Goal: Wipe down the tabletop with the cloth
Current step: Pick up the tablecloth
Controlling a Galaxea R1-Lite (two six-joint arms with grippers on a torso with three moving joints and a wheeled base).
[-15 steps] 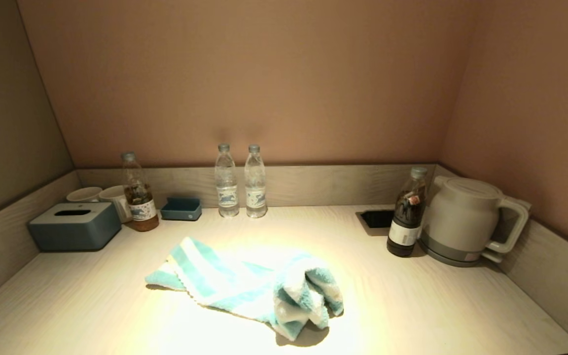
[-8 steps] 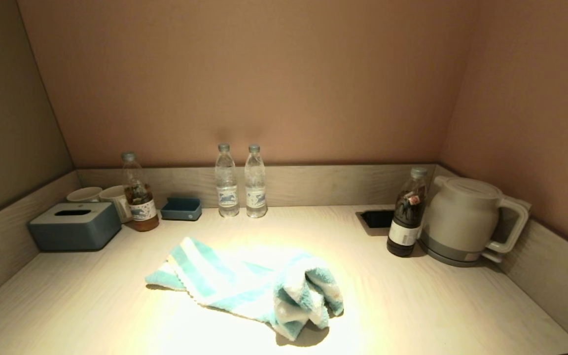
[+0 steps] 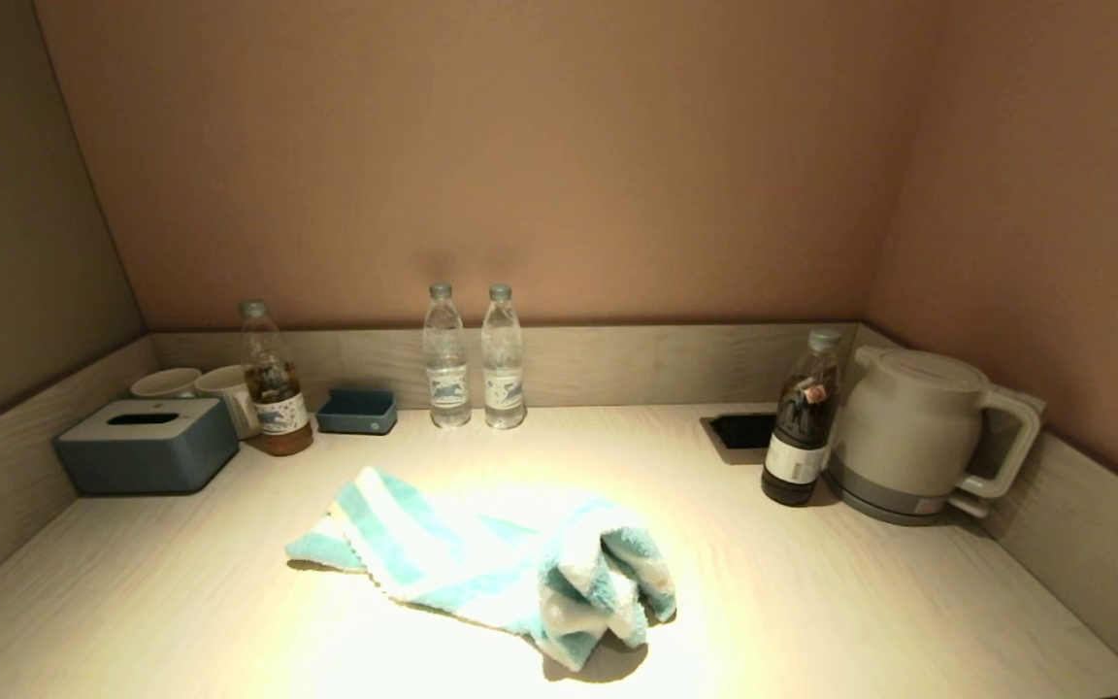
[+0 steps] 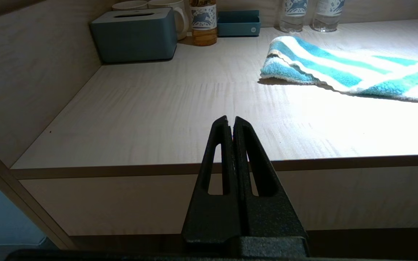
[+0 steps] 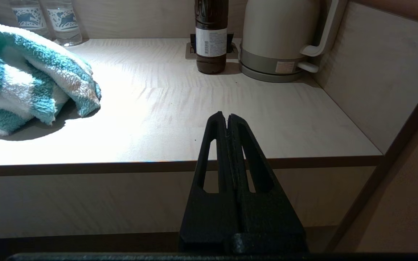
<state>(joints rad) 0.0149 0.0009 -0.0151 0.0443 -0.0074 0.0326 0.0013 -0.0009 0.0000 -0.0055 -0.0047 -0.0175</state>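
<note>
No wording can be read anywhere. The two water bottles (image 3: 475, 357) and the amber bottle (image 3: 273, 379) carry white labels with a blue animal figure, lettering illegible. The dark bottle (image 5: 211, 36), ahead of the right end effector (image 5: 227, 116), bears a white label of unreadable fine print.

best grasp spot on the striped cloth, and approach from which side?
Probably the bunched end of the cloth, toward the kettle: it stands up in thick folds, while the other end lies flat on the tabletop. Come from above with the right gripper, now shut and short of the front edge.
</note>
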